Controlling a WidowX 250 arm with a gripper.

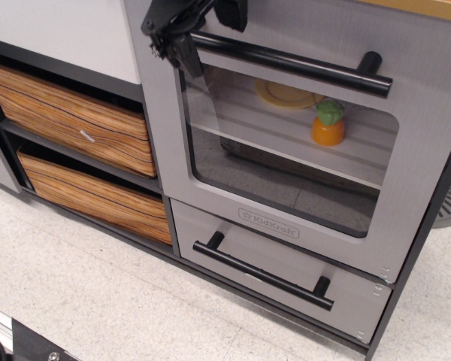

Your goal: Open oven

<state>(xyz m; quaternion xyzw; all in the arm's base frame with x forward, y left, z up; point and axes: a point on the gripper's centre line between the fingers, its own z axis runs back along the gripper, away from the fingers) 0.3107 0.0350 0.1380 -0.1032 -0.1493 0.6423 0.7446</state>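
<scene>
The grey oven [173, 135] has a large clear-windowed door with the "KidKraft" mark under the window, and the door stands shut. Its long black bar handle [301, 66] runs across the top of the door. My black gripper [207, 30] is at the top edge of the view, at the handle's left end. One finger [179, 45] shows to the left of the bar and the other [233, 11] above it, cut off by the frame. The jaws stand apart around the bar's left end, whose post is hidden. I cannot tell whether the fingers touch the bar.
Inside the oven a yellow plate [286, 94] and an orange toy with a green top [328, 124] sit on the white shelf. Below is a smaller grey drawer [233, 237] with a short black handle [263, 274]. Two wood-grain bins [75, 120] [98, 192] are stacked at left.
</scene>
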